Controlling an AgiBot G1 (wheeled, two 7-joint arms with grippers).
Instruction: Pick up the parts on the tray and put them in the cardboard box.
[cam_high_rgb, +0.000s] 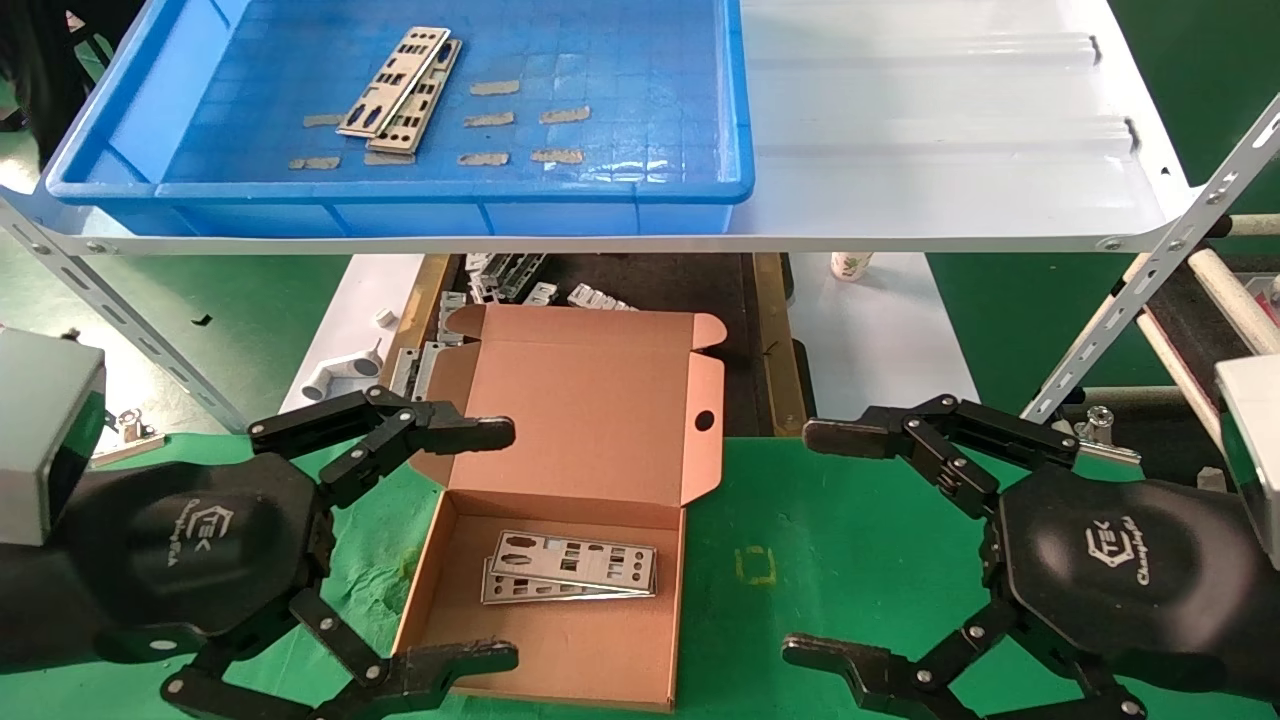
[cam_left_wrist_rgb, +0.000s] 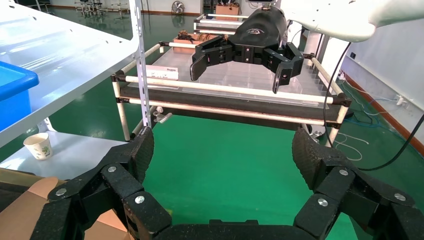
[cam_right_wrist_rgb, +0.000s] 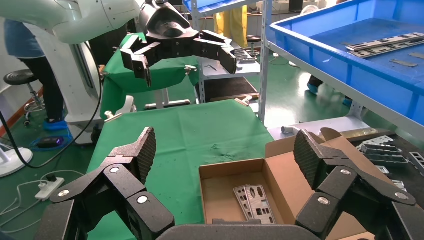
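The blue tray stands on the white shelf at the upper left. Two silver plates lie overlapped in it, also seen in the right wrist view. The open cardboard box sits on the green cloth with its lid up; two more plates lie stacked inside it, as the right wrist view shows. My left gripper is open and empty beside the box's left wall. My right gripper is open and empty to the right of the box.
The white shelf sheet juts out over the table's far side on slotted metal struts. Below it lie grey brackets, white plastic pieces and a paper cup. A roller rack stands to the right.
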